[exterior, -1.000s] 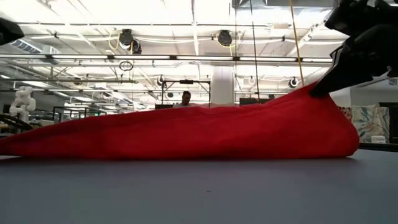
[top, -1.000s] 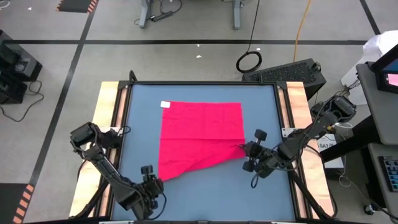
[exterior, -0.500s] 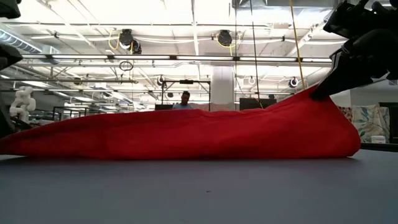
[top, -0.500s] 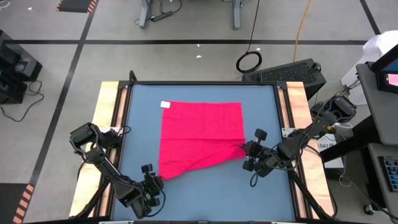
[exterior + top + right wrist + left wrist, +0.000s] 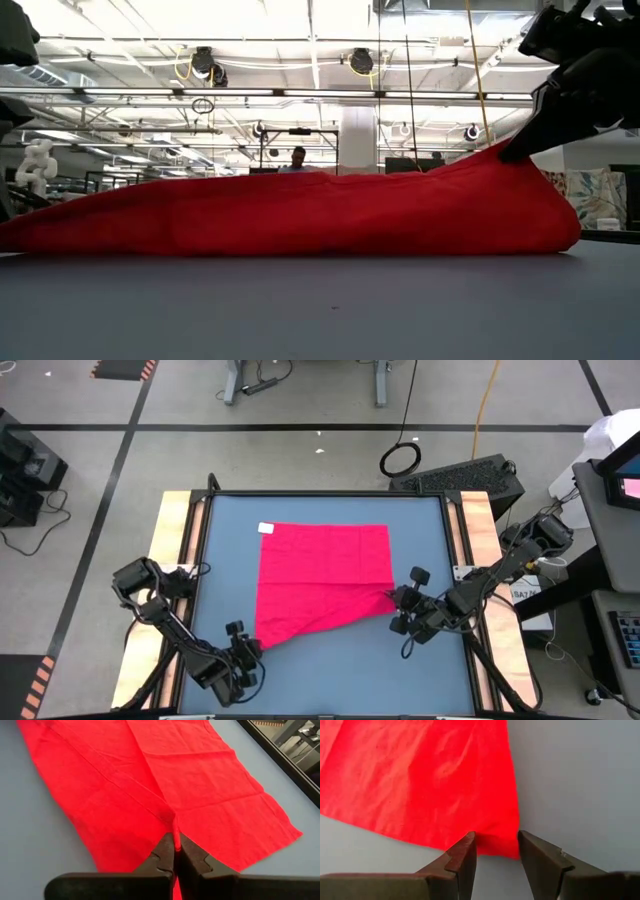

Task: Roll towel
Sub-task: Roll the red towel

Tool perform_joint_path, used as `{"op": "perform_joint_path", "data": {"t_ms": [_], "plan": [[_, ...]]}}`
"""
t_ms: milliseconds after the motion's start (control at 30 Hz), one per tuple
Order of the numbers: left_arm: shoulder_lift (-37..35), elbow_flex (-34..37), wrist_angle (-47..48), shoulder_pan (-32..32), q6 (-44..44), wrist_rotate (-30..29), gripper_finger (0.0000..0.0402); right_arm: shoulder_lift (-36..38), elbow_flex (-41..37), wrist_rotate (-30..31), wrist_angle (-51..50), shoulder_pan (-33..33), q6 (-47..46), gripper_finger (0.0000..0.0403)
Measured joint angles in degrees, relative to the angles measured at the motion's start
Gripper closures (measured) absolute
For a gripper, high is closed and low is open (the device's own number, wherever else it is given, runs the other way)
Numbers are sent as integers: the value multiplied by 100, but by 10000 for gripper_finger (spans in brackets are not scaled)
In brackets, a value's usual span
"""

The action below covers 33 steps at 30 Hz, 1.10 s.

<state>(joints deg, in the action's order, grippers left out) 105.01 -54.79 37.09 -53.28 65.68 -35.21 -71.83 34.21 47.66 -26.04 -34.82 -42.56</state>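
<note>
The pinkish-red towel lies spread on the blue table, its white tag at the far left corner. Its near right part is drawn up into a peak. My right gripper is shut on the towel at that peak, by the towel's right edge. My left gripper is open just off the towel's near left corner. In the left wrist view that corner lies between its two fingers; whether they touch it, I cannot tell. My right gripper pinches a raised fold of the towel between its two shut fingers, at the towel's near right part. The fingers slant down from the table's right side. The pinched part is lifted off the table, with creases running to it; the rest of the towel lies on the table.
Wooden rails run along the table's left and right sides. Bare blue tabletop lies between the towel and the near edge. A person shows far off in the room behind the table.
My left arm has lowered a little toward the table beside the towel's near left corner. My right gripper has kept the towel's near right part lifted, and the towel has kept its shape.
</note>
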Motion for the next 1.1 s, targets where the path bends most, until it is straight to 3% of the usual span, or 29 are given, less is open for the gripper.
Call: {"op": "perform_joint_path", "data": {"t_ms": [233,600,733,1100], "plan": [[2,99,220,1,89,-387,257,0,0,-103,-24,3,-31,403],[2,97,289,2,141,-623,384,0,-1,-151,-44,4,-77,403],[2,95,276,2,154,-686,395,0,-2,-198,-34,-4,-77,403],[-9,-393,281,-19,-68,-434,391,0,0,-1781,644,-207,-83,403]]}}
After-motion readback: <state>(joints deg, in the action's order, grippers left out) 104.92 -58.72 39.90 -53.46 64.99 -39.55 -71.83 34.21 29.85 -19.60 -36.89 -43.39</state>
